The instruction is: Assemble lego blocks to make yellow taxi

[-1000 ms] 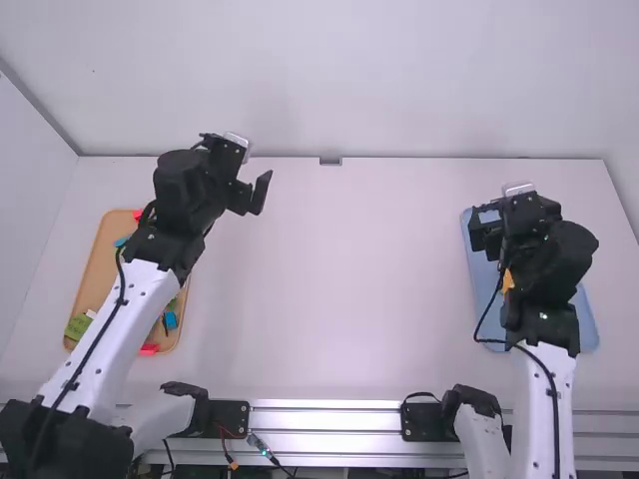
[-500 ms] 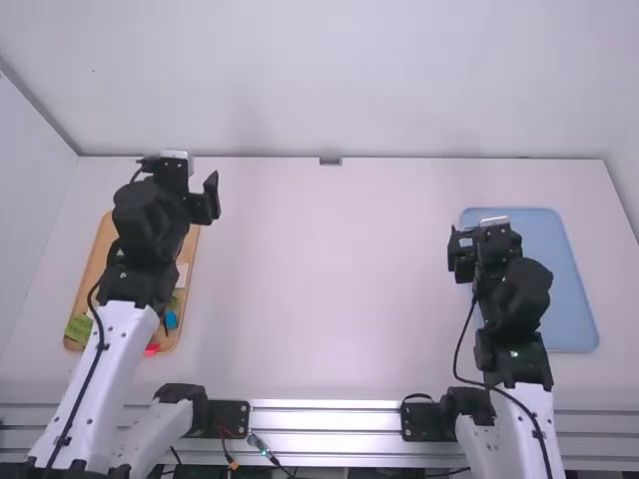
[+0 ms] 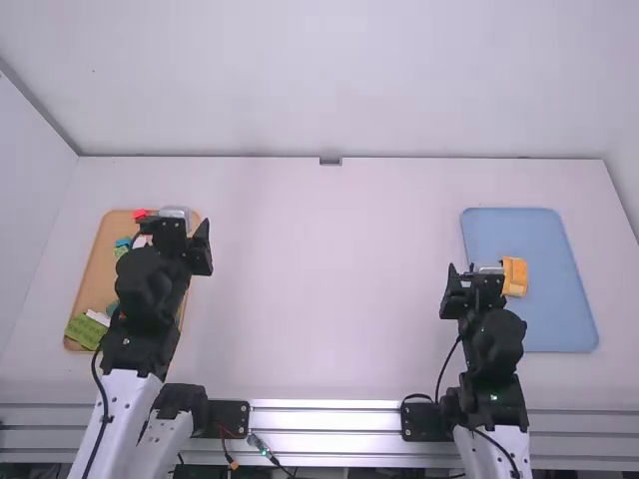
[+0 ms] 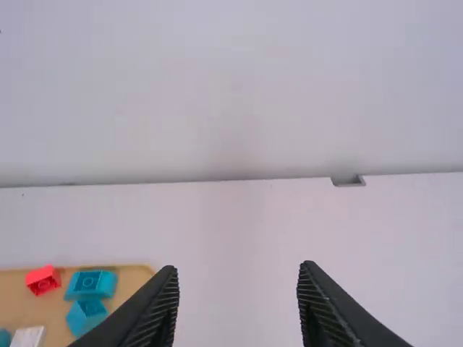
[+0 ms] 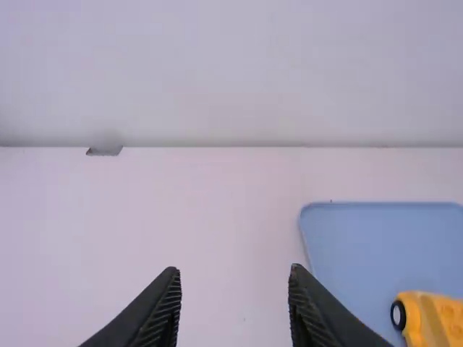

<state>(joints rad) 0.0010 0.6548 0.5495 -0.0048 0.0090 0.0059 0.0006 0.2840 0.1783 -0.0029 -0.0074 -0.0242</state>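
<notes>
Yellow taxi [image 5: 434,322] sits on blue tray [image 3: 549,319], build looks done (can't confirm every brick), leftover blocks [image 3: 86,331] well left of tray, left gripper [image 4: 239,267] and right gripper [image 5: 233,269] partly open, empty, nothing obvious left.

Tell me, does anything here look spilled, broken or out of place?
Nothing stands out. The yellow vehicle sits on the blue tray with no damage I can see, and the loose blocks lie jumbled inside the tan tray, which looks like ordinary storage rather than a spill.
</notes>
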